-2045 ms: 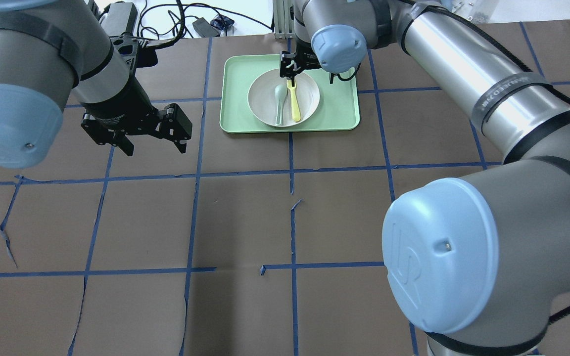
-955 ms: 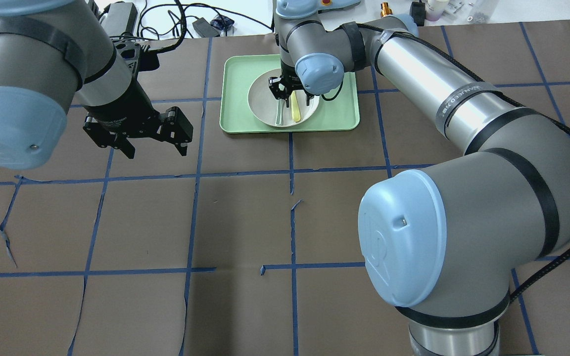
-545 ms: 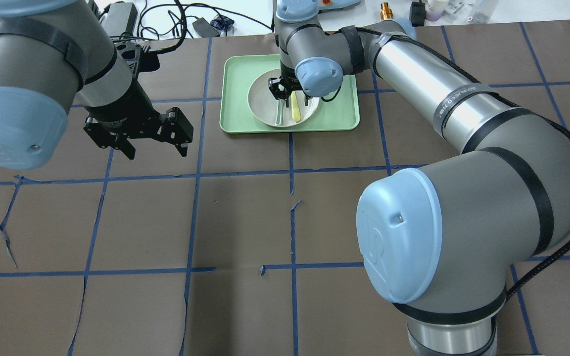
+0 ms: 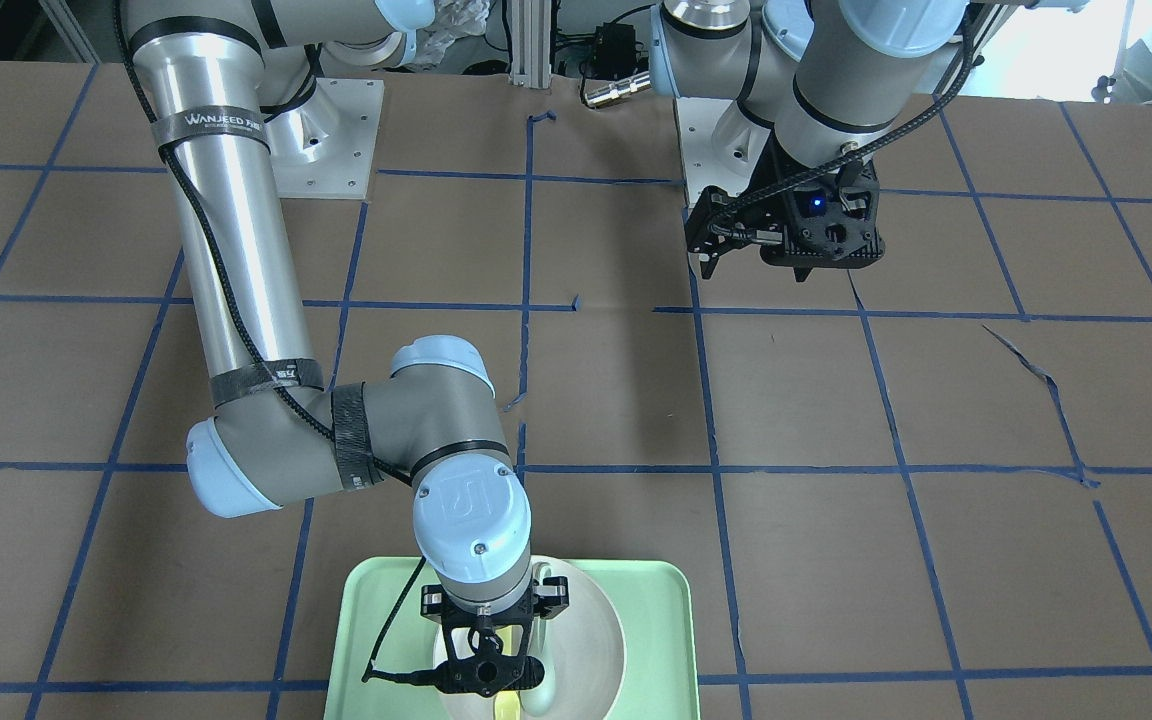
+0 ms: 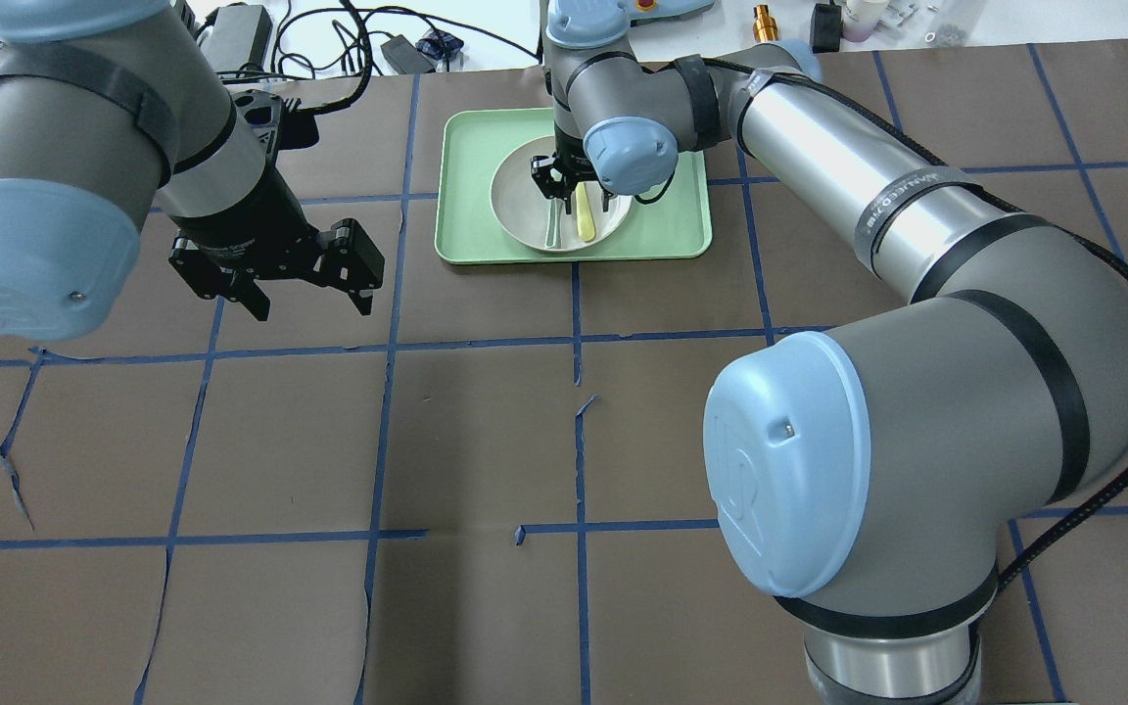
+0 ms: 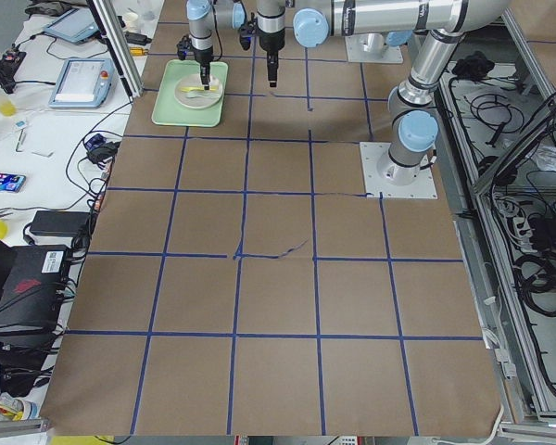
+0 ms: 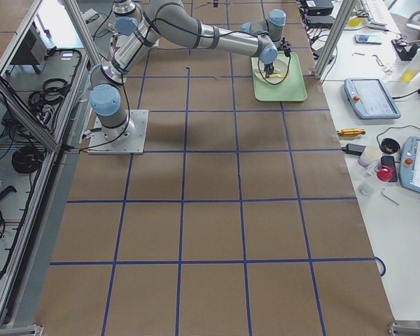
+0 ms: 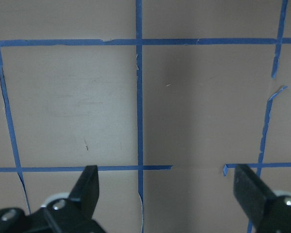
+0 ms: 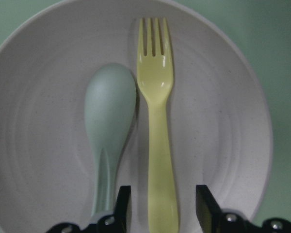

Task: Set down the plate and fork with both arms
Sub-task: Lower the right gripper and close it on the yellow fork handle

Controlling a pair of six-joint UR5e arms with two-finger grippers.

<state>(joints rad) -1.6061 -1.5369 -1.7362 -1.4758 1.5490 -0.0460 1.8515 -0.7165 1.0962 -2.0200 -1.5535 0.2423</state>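
Though half-masked overhead, fork point(image 9: 155, 121) between parted right gripper point(image 9: 163, 193) fingers point(image 9: 206, 206), wrist-side.

The right arm point(image 5: 819, 127) is showing a polished silver tube, matte grey joints and pale blue round caps point(image 5: 770, 490), a small screw point(image 5: 791, 428) glinting on one cap. A black band point(image 4: 213, 122) lettered WANJEED is wrapping the tube, and a braided black cable point(image 4: 226, 300) is trailing back from the black right end effector point(image 5: 572, 196). The left arm point(image 5: 84, 127) is wearing the same colours, a blue light point(image 4: 816, 203) glowing just behind its black left end effector point(image 5: 309, 294).
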